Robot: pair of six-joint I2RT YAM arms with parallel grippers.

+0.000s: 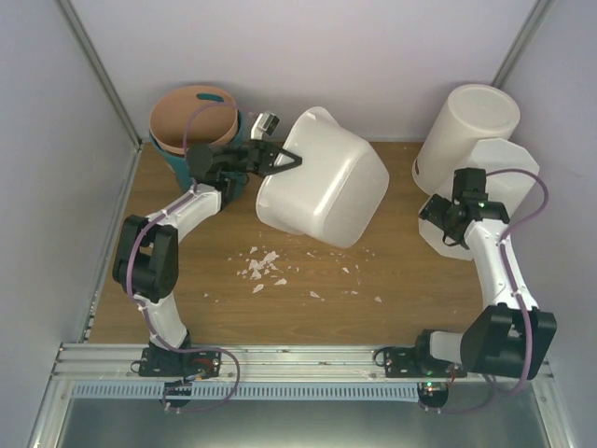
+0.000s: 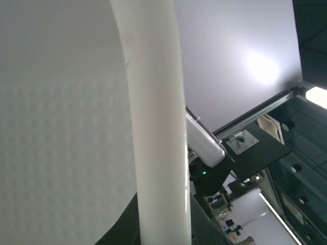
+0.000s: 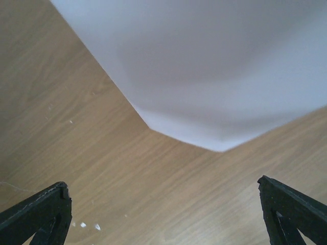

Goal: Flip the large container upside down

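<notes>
Top external: the large container (image 1: 326, 187) sits mid-surface toward the back edge, tipped on its side. Its mouth faces back-left and its base faces the right front. The long axis of the rim runs roughly back to front. The left fingers (image 1: 280, 160) are pinched on the left part of that rim, so the left arm is already on the tub. The right fingers (image 1: 440, 222) are well apart from it, by the right edge, pointing down just beside the octagonal bin (image 1: 504, 168). The tall round bin (image 1: 471, 121) stands behind that, in the back right corner. A brown-and-teal bin (image 1: 191, 126) stands in the back left corner, just behind the left wrist. White crumbs (image 1: 266, 266) lie in front of the tub.

Left wrist: the thick white rim fills the centre, with the dimpled wall to its left. The fingers themselves are not clearly shown here.

Right wrist: both fingers are spread wide and hold nothing. The bare wooden surface (image 3: 102, 153) is below them and the octagonal bin's foot is ahead.

Judgement: completing the roll means bringing the rim down toward the left. The right front looks free, whereas the brown-and-teal bin crowds the left elbow side.
</notes>
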